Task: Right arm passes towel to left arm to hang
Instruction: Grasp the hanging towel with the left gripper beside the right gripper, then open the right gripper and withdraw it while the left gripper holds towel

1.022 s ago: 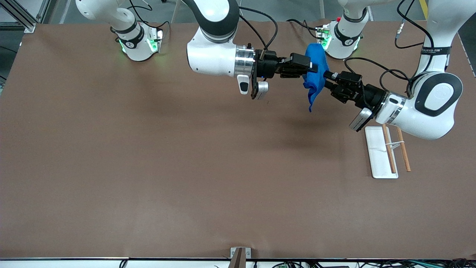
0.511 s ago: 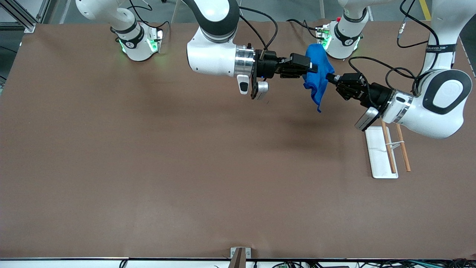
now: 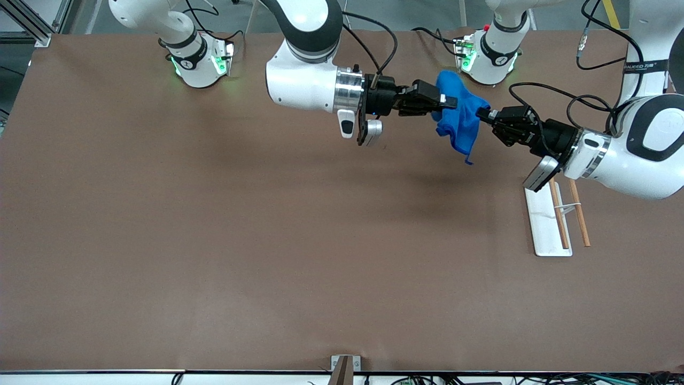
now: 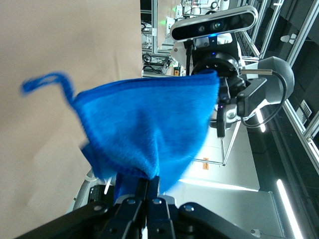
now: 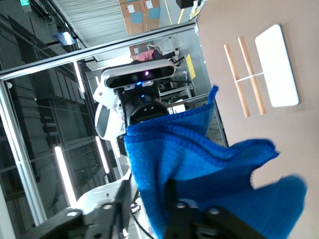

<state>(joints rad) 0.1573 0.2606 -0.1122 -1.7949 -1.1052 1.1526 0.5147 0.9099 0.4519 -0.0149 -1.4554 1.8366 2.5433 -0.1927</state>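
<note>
The left gripper is clenched on one edge of the towel, its fingers pinched tight together over a bunched fold in the left wrist view. The right gripper is at the towel's other side; its fingers stand a little apart with cloth between them, so I cannot tell whether it is gripping or letting go. The towel hangs in the air between the two, stretched across the gap, above the table and up from the white rack tray toward the robots' bases.

The risk, as I judge it: if the right gripper's fingers still catch the cloth while the left arm draws off toward the tray, the thin pinch could slip and the towel drop short of the wooden rails. The towel's hanging loop could also snag.
</note>
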